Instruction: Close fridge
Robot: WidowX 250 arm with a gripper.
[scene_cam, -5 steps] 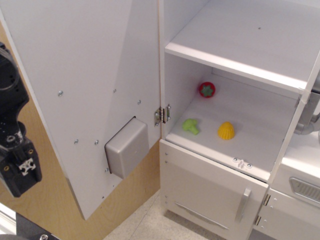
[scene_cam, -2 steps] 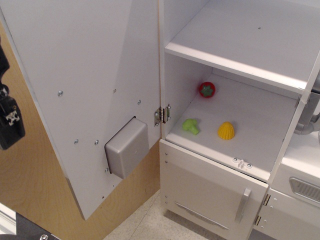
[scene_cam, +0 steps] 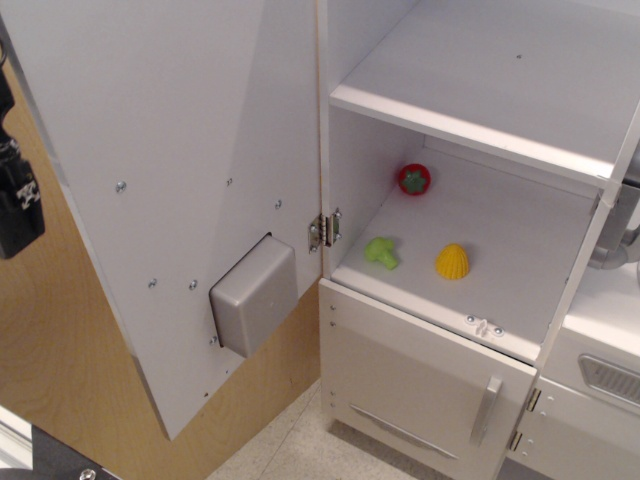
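The tall white fridge (scene_cam: 480, 130) stands open, with white shelves inside. Its big door (scene_cam: 180, 150) is swung wide open to the left, its inner face toward me, with a grey box (scene_cam: 252, 293) screwed to it. A hinge (scene_cam: 324, 230) joins door and cabinet. My black gripper (scene_cam: 15, 200) shows only partly at the left frame edge, behind the door's outer edge and in front of the wooden side panel (scene_cam: 70, 370). Its fingers are cut off by the frame.
On the lower shelf lie a red toy tomato (scene_cam: 414, 179), a green toy broccoli (scene_cam: 381, 252) and a yellow toy (scene_cam: 452, 261). Below is a smaller white door with a short silver handle (scene_cam: 486, 408). A grey faucet part (scene_cam: 615, 235) stands at the right edge.
My gripper has risen along the left edge and moved further out of frame. The fridge door has not moved.
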